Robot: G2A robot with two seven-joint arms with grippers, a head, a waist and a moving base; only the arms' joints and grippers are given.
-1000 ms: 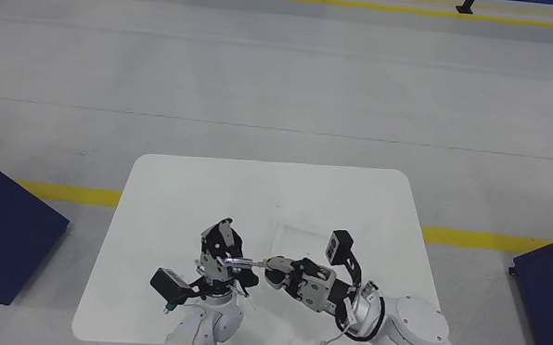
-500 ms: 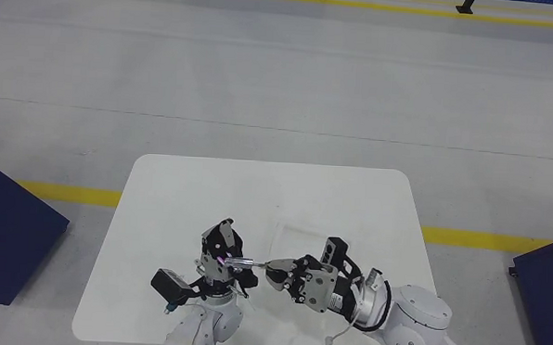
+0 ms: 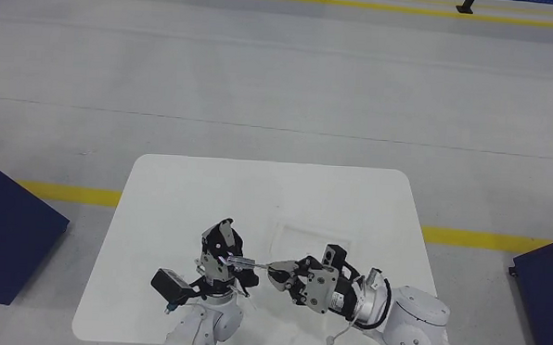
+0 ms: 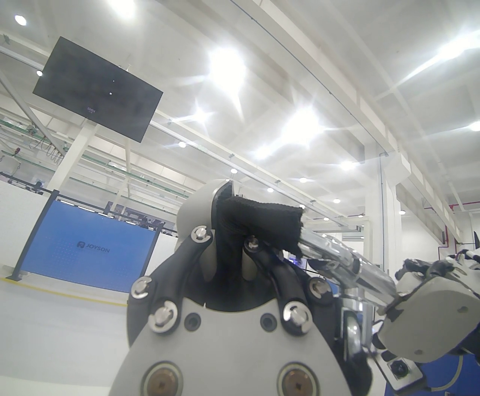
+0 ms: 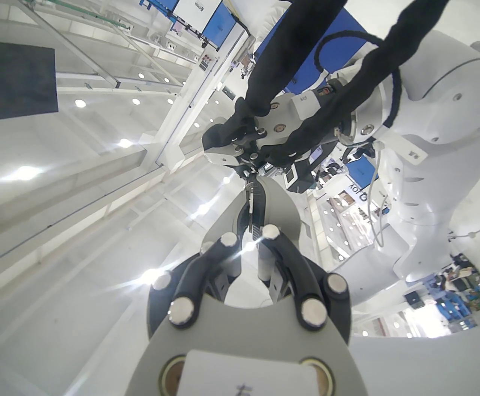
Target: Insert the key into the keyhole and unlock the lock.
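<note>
Right wrist view caught the right gripper (image 5: pixel 251 191) pinched narrow on the key (image 5: pixel 250 210), edge-on, wrist turned inward to face the left gripper (image 3: pixel 224 257), which was clamped on the chrome lock (image 4: pixel 337 258) above the white table (image 3: pixel 257 190); the keyhole was hidden.

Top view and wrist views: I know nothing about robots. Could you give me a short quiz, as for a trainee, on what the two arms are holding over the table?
1. True or false: the lock lies flat on the white table.
2. Which one grips the key? A) the left tool B) the right tool C) neither
3. Fill in: the key points toward the ___ tool.

Key:
1. False: the left tool holds it clear of the table.
2. B
3. left
</note>
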